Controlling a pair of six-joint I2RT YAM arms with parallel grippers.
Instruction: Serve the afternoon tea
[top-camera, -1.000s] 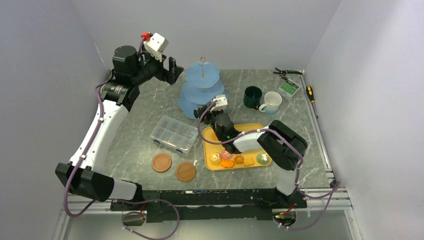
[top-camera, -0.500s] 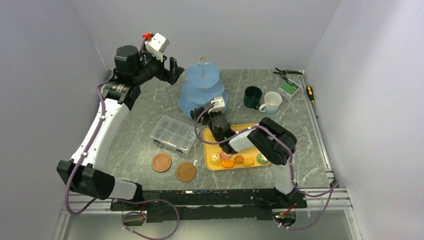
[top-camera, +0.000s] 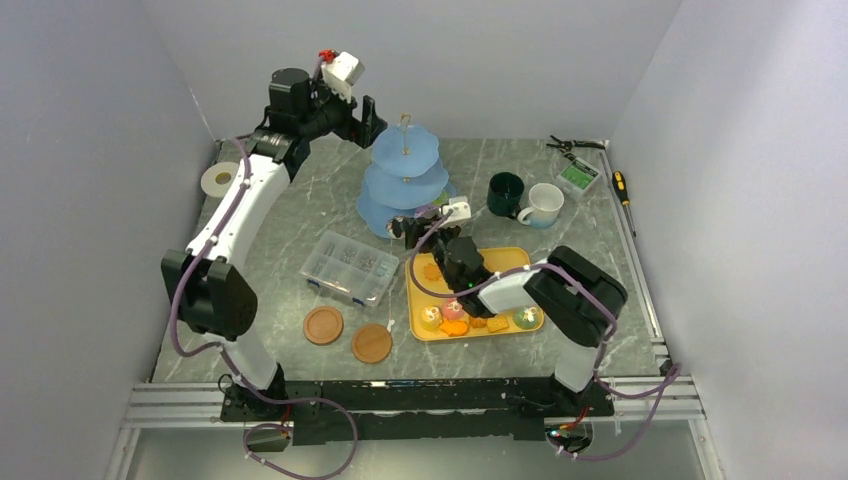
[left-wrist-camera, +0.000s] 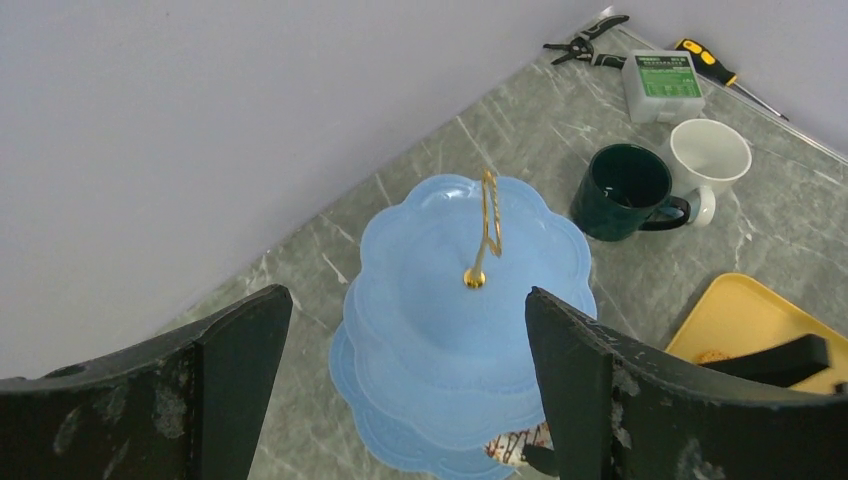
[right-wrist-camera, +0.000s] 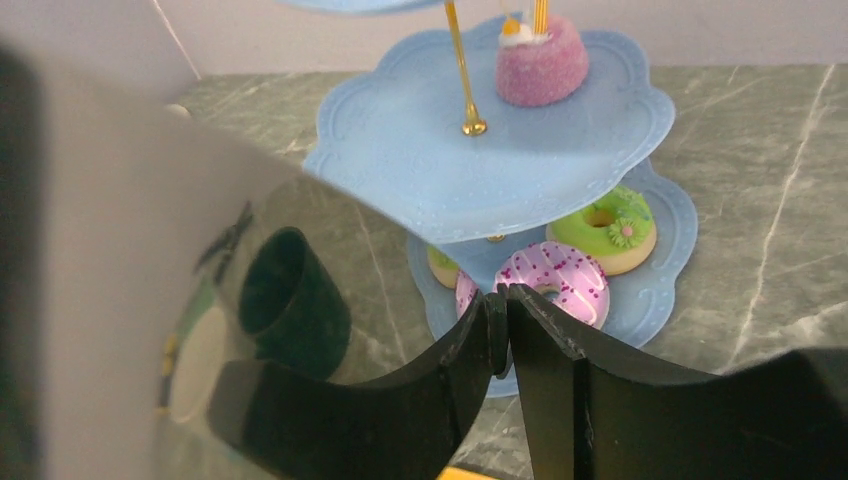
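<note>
Nothing could be read: the green label (left-wrist-camera: 664, 78) on the small box (left-wrist-camera: 660, 100) bore print, but it was too small to make out.

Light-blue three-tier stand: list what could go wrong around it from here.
1. The right gripper's fingers reach to the pink sprinkled doughnut near the rim of the bottom tier of the light-blue three-tier stand; withdrawing carelessly could drag it off.
2. The open left gripper points at the thin gold loop handle; a misjudged approach could tip the loaded stand.

Marbled table (top-camera: 310, 215) bearing stand (top-camera: 405, 185), tray (top-camera: 512, 258), box (top-camera: 348, 266)
</note>
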